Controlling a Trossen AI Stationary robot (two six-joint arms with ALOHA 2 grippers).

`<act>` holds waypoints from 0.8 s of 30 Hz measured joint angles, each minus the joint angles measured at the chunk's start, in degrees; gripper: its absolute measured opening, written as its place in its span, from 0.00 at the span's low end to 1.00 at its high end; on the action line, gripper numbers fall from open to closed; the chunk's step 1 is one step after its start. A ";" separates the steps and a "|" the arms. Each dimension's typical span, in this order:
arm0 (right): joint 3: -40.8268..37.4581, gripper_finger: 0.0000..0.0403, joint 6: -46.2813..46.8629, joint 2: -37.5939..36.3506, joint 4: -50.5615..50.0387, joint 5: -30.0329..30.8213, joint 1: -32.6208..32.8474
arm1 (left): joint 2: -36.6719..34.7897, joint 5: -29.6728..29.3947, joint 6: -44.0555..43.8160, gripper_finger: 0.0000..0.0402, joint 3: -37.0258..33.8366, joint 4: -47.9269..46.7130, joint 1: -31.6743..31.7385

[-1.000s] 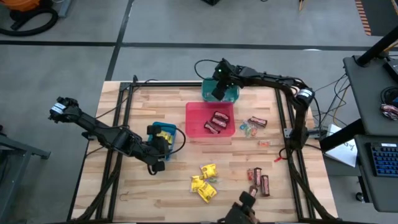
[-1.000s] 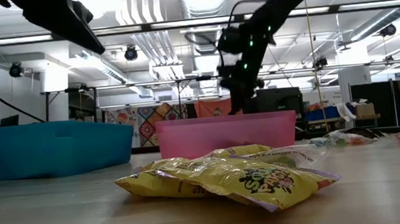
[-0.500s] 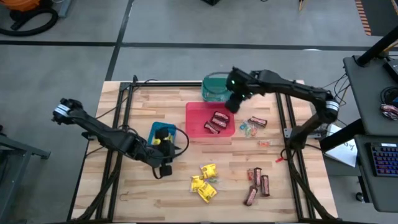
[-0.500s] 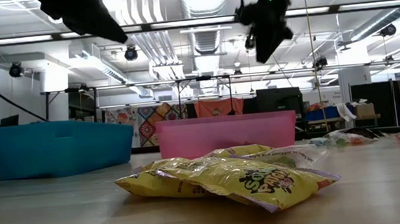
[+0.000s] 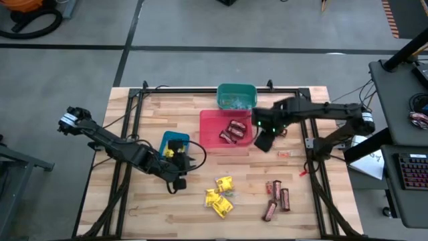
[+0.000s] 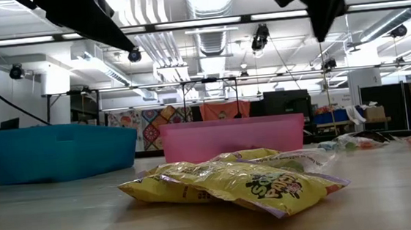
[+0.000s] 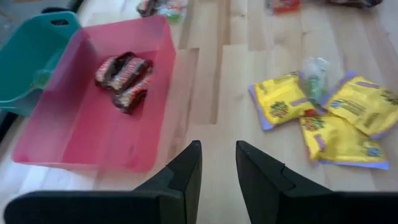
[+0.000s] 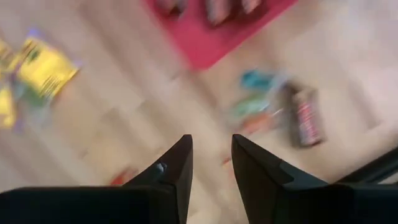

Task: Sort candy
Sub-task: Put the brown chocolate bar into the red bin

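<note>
Yellow packets [image 5: 219, 194] [image 6: 233, 182] [image 7: 317, 112] lie flat on the wood near the near edge. Brown-red bars lie in the red bin [image 5: 234, 129] [image 7: 124, 74], and more bars [image 5: 275, 194] lie on the table at the near right. Tiny wrapped pieces [image 8: 255, 99] and one bar [image 8: 308, 118] lie right of the red bin. My right gripper [image 5: 263, 140] [image 8: 211, 168] hovers open above those pieces, high over the table [image 6: 322, 3]. My left gripper [image 5: 175, 179] [image 7: 217, 174] is open and empty, just on the near side of the blue bin [image 5: 175, 142].
The red bin [image 5: 207, 130] sits mid-table, with a teal bin [image 5: 236, 96] behind it at the far edge. Something yellow shows in the blue bin. An orange piece [image 5: 283, 154] lies alone on the wood. A black frame borders the table [image 5: 134, 201].
My right gripper has swung from above the teal bin toward the near-right, past the red bin's far corner, and now hangs over the small pieces right of that bin. My left gripper has barely moved, staying just on the near side of the blue bin.
</note>
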 joint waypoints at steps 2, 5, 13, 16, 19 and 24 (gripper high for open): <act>-1.24 0.26 3.19 -0.03 0.00 -2.85 2.85 | 0.00 -1.18 0.03 0.21 0.00 -0.09 0.04; -3.21 0.26 8.16 0.02 0.10 -4.25 7.28 | -0.02 -2.07 0.05 0.21 0.00 -0.02 0.07; -8.26 0.28 22.21 0.10 0.66 -5.44 17.23 | -0.02 -2.11 0.03 0.21 0.00 0.00 0.09; -9.48 0.33 26.90 0.16 0.69 -5.99 20.34 | -0.02 -2.12 0.03 0.21 0.00 0.00 0.09; -10.32 0.39 32.11 0.54 0.96 -5.93 23.08 | -0.02 -2.15 0.03 0.21 0.00 0.00 0.09; -12.21 0.48 40.12 0.77 1.95 -6.45 27.53 | -0.02 -2.83 0.03 0.21 0.00 0.00 0.18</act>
